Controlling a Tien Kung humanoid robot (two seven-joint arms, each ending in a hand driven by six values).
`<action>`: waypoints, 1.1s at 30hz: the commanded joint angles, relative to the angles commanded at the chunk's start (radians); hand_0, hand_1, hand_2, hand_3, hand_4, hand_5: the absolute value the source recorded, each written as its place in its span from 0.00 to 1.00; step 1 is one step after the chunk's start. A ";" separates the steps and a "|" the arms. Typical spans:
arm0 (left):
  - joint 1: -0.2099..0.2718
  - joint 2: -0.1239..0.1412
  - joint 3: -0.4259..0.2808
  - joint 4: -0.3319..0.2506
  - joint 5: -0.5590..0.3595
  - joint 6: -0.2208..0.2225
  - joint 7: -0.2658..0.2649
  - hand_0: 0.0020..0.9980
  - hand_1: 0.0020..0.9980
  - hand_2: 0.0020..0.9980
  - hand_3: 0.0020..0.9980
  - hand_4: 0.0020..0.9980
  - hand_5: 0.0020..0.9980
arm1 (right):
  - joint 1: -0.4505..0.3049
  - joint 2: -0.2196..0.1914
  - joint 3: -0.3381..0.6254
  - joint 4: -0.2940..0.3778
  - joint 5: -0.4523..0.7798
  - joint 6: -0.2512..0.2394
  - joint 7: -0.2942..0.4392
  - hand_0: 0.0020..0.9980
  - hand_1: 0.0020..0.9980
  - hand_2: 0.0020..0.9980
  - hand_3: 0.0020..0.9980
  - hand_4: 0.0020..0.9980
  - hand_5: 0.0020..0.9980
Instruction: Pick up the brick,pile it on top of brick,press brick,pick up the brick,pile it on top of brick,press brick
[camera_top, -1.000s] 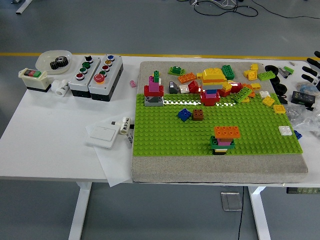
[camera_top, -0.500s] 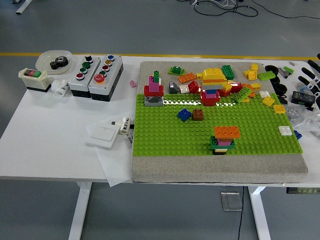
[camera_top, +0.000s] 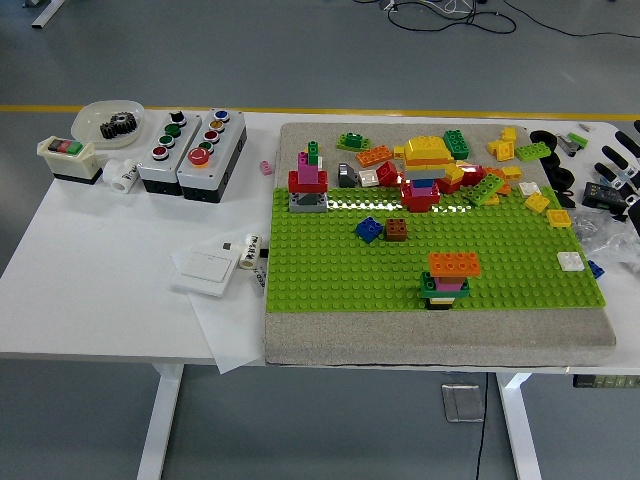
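Hovering at the worktop's (camera_top: 120, 280) right edge, right hand (camera_top: 622, 160), fingers spread and empty, faces loose bricks (camera_top: 500, 180) for picking.

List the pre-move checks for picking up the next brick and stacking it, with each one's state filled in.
1. Right hand free to grasp: ok, fingers spread at the right edge, holding nothing.
2. Left hand available: cannot tell, it is out of view.
3. Loose bricks to pick from: ok, a pile of loose bricks lies along the far right of the green baseplate.
4. Target stack ready: ok, the near stack stands upright with an orange brick on top.
5. Path between pile and stack clear: ok, only bare baseplate studs lie between them.
6. Person's hands in the workspace: ok, none visible.
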 joint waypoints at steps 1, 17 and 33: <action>0.000 0.000 0.000 0.000 0.001 -0.001 0.000 0.71 0.70 0.77 0.66 0.75 0.65 | -0.004 0.003 0.002 -0.006 0.016 -0.008 -0.004 0.86 0.81 0.86 0.89 1.00 0.90; 0.007 -0.011 -0.006 -0.001 0.011 -0.008 0.000 0.71 0.71 0.77 0.66 0.76 0.65 | -0.010 0.011 -0.025 -0.010 0.034 0.041 -0.022 0.84 0.79 0.85 0.88 1.00 0.89; 0.012 -0.015 -0.007 -0.004 0.014 -0.013 -0.003 0.71 0.71 0.77 0.66 0.76 0.65 | -0.006 0.010 -0.038 -0.013 0.041 0.057 -0.036 0.84 0.79 0.85 0.88 1.00 0.90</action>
